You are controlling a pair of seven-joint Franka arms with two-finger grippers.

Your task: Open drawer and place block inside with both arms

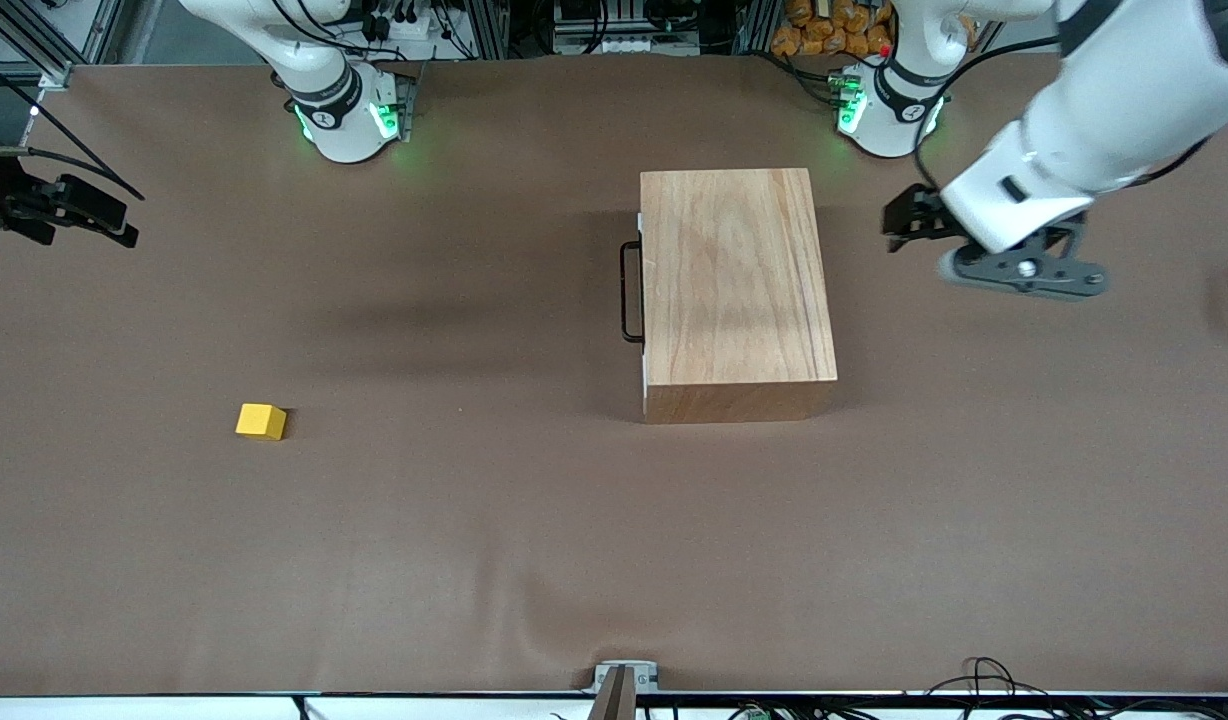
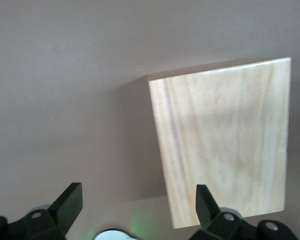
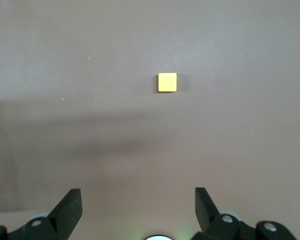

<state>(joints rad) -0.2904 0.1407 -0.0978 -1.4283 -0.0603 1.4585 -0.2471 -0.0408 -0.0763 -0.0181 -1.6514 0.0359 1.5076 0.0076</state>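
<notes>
Brown table; orange objects and cables at its edges.

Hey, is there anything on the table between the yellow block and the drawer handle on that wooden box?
Nothing visible: only bare table lies between the block and the drawer handle. The drawer itself is closed.

Right wrist view: small bright yellow cube flat on brown table surface, well ahead of right gripper, slightly off its centreline. Black fingers spread wide apart, nothing btwn them.
</notes>
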